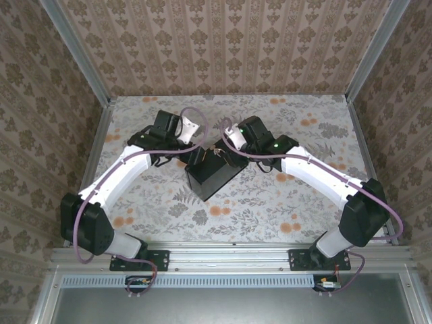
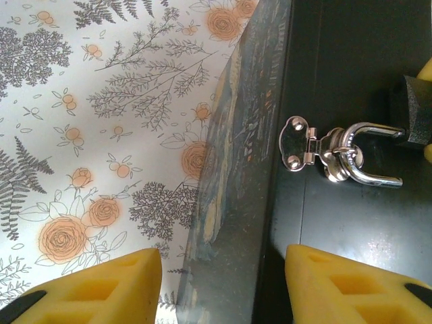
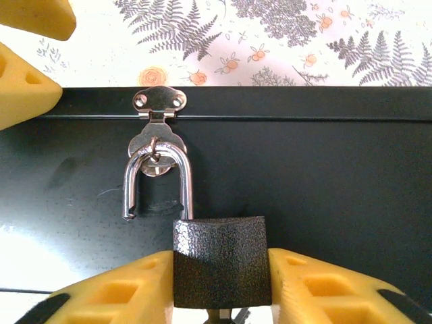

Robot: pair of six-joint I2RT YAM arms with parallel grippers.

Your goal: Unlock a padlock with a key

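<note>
My left tool (image 2: 223, 270) hangs at the far edge of the dark box (image 1: 212, 179), which sits slantwise in the middle of the flower-printed desk (image 1: 290, 202). Its two yellow fingers (image 2: 101, 287) stand well apart. One is over the desk's orange roses and the other over the box's black front wall, with the edge of the painted blue-and-yellow lid (image 2: 236, 169) running between them. I can't tell whether either finger touches the box

Just right of my left tool, a small silver hasp (image 3: 158, 101) is riveted across the seam between lid and front wall. The padlock (image 3: 219, 250) hangs from it against the front wall, its chrome shackle (image 3: 158, 182) threaded through the hasp's loop. One leg of the shackle goes into the dark, pebbled body. The other leg, notched at its tip, hangs free outside the body, so the shackle stands sprung open while hooked in the hasp

My right tool (image 3: 219, 273) is clamped on the padlock body, with a yellow finger (image 3: 324, 287) pressed against each side. Under the body, at the lower edge of the right wrist view, a thin grey bit of metal pokes out. It may be the key (image 3: 226, 316), but it is too cropped for me to be sure
</note>
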